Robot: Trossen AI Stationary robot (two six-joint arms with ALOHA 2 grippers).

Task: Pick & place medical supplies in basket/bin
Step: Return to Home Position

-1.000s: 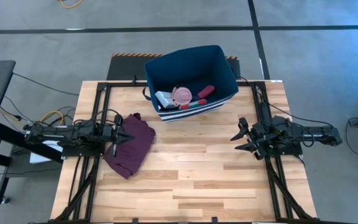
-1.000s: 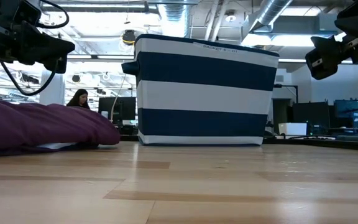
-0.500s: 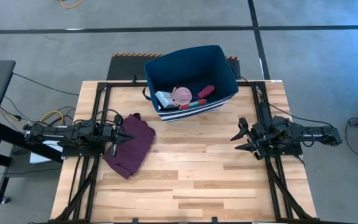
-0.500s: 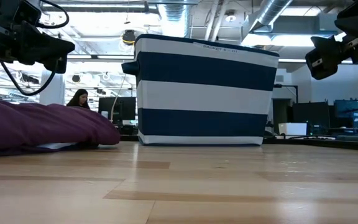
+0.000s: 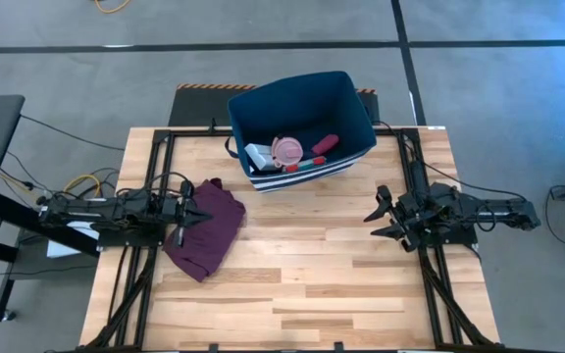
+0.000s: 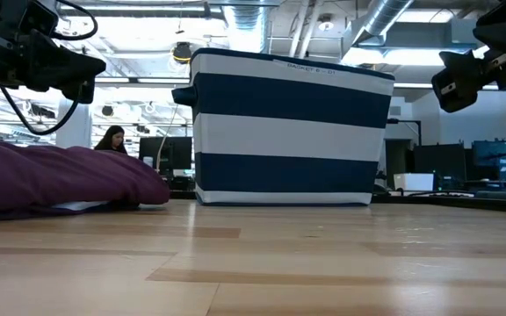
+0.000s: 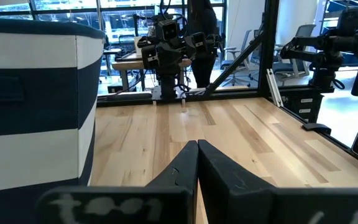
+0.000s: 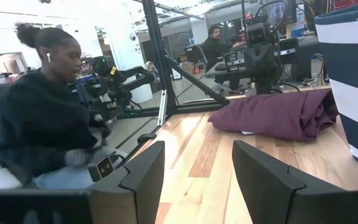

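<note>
The dark-blue bin with white stripes [image 5: 302,126] stands at the table's far middle, and it also shows as the bin [image 6: 292,127]. Inside lie a pink round disc [image 5: 286,149], a red oblong [image 5: 324,145], a pale box [image 5: 259,155] and a teal-white-red box [image 5: 303,166]. My left gripper [image 5: 192,212] hovers shut over the maroon cloth's left edge and is raised clear of it in the low view [image 6: 70,77]. My right gripper [image 5: 375,218] hangs open near the table's right side, above the wood. Both grippers are empty.
The maroon cloth [image 5: 207,228] lies bunched on the table's left half; something white peeks from under it [image 6: 77,207]. The near half of the wooden table [image 5: 292,294] is bare. A person [image 8: 39,118] sits beyond the table's left side.
</note>
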